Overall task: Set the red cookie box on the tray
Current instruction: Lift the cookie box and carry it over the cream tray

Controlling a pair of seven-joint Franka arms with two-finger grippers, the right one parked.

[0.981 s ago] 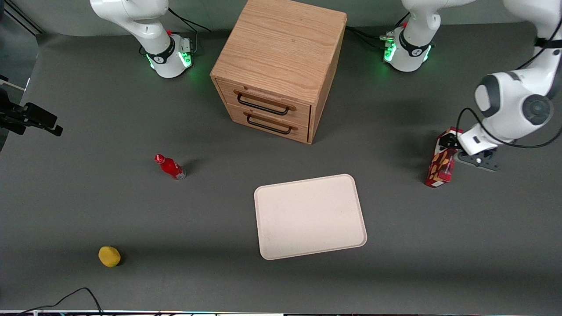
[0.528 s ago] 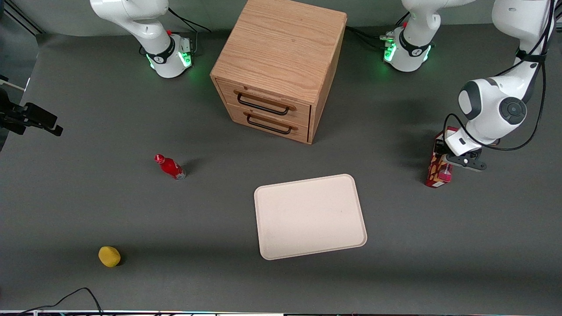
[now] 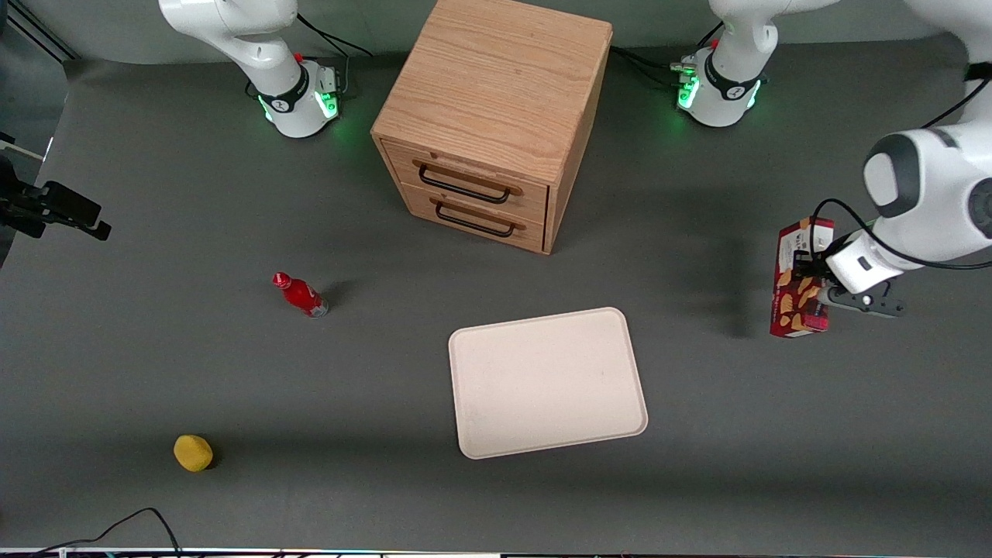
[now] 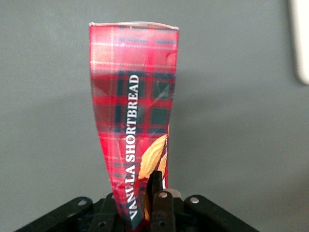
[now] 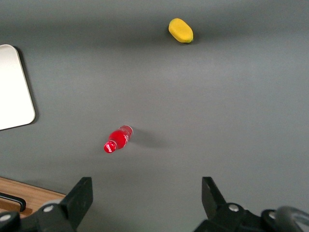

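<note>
**Now: cookie box pinched, clear of the tray**

Well off toward the working arm's end of the table from the tray (image 3: 547, 383): gripper (image 3: 814, 283), clamped on the red cookie box (image 3: 800, 280). Fingers pressed together on the box near its upper part, pinching its broad faces, with one black fingertip (image 4: 155, 181) lying against the printed face by a cookie picture. Box upright, long and slim, white panel at its upper end, tartan pattern and "VANILLA SHORTBREAD" lettering running along one side in the left wrist view (image 4: 133, 130). Slightly twisted along its length in that view. Cannot tell whether its lower end touches the table (image 3: 155, 372) or hangs just above it. Not on the tray; a clear strip of grey table between the two.

Tray flat on the table, cream-white, rounded corners, nothing on it. Only one corner of it visible in the left wrist view (image 4: 300, 43).

Farther from the front camera than the tray: wooden cabinet (image 3: 496, 116) with two drawers, both closed, each with a dark handle. Toward the parked arm's end from the tray: small red bottle (image 3: 301, 294), standing by itself. Nearer the front camera than the bottle, well apart from the tray: yellow lemon (image 3: 193, 452).
</note>
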